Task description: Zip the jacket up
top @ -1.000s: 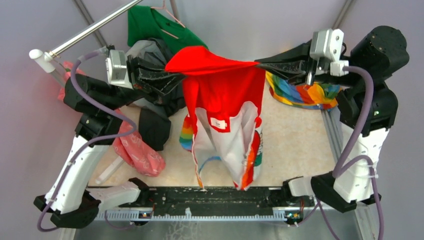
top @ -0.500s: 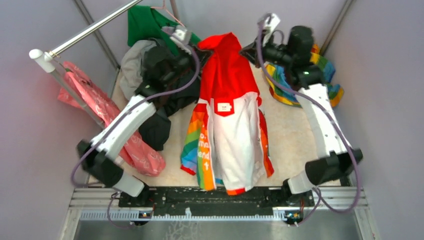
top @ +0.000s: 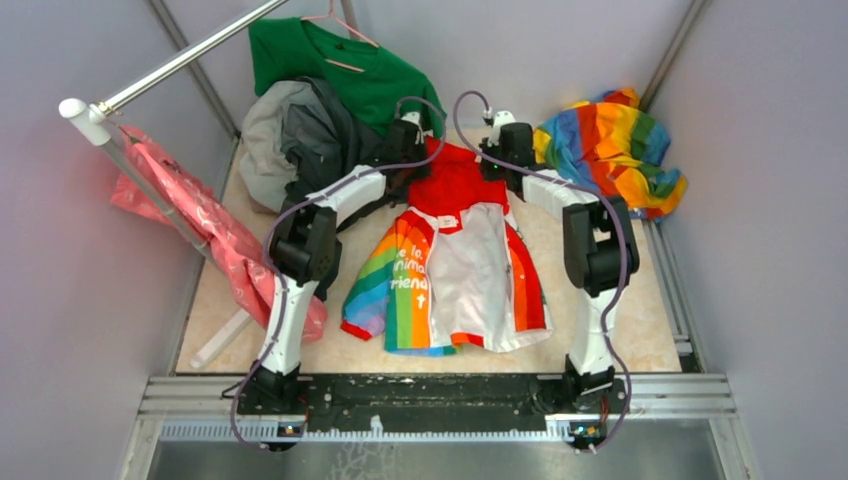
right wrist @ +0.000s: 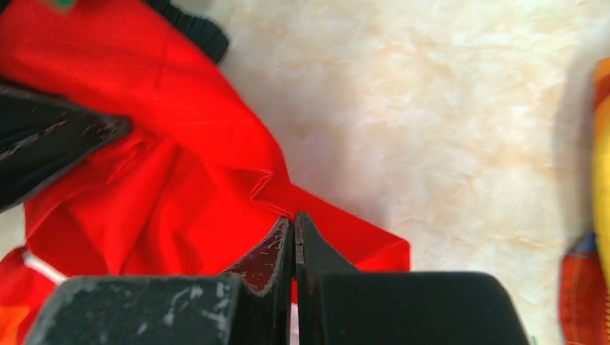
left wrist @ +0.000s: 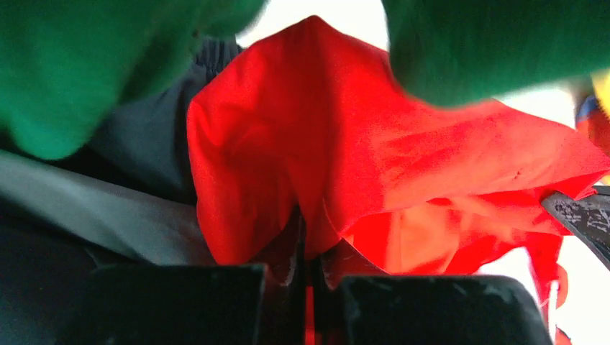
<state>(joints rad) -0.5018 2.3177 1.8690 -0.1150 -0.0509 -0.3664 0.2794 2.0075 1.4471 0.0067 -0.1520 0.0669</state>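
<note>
Table (top: 639,305): pale marbled top, walled in on three sides.

Jacket (top: 462,285): spread flat mid-table, hem toward the arm bases, red hood (top: 455,180) at the far end. The front lies open with white lining showing down the middle. A rainbow-striped panel with white lettering lies on the left side, and an orange-red strip runs down the right edge. The two front edges are apart, not joined.

Clutter along the far side:
- green shirt (top: 345,70) on a hanger
- dark grey garment (top: 300,140) heaped below it, touching the hood's left side
- all-rainbow cloth (top: 610,150) bunched at far right, just clear of the jacket
- pink cloth (top: 205,225) draped by the metal rail (top: 175,62) on the left

Both arms reach far forward, wrists meeting over the hood.

Left gripper (left wrist: 303,230): jaws pressed fully together, a fold of red hood fabric pinched between them. Green and grey cloth crowd the top and left of its view.

Right gripper (right wrist: 296,223): jaws likewise closed tight, nipping the hood's edge where it lies on the bare table. The other arm's dark finger shows at the left of its view.

Small white label (top: 447,222) sits at the neck, below the hood.
</note>
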